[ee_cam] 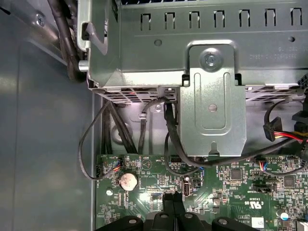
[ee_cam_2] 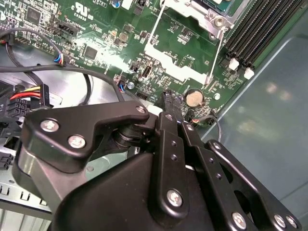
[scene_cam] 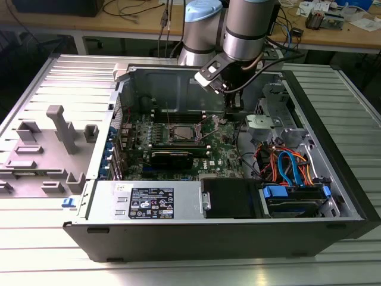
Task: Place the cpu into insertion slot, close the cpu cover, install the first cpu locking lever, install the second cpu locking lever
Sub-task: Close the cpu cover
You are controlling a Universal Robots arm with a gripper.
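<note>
Tool: black two-fingered tool (ee_cam: 173,197), fingers pressed together, gripping nothing
Position: tips over green circuit board (ee_cam: 231,192), near round silver coin battery (ee_cam: 128,181)

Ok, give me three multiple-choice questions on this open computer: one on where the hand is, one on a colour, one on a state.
1. Where is the hand? A. over the circuit board beside the coin battery B. above a keyboard C. above a pile of books
2. What colour is the circuit board? A. blue B. green C. red
3. How are the hand's fingers? A. spread wide B. shut together C. clamped on a screwdriver
1 A: in both wrist views its tip hangs by the battery. 2 B: green surrounds the insertion slot. 3 B: no gap shows between them.
</note>
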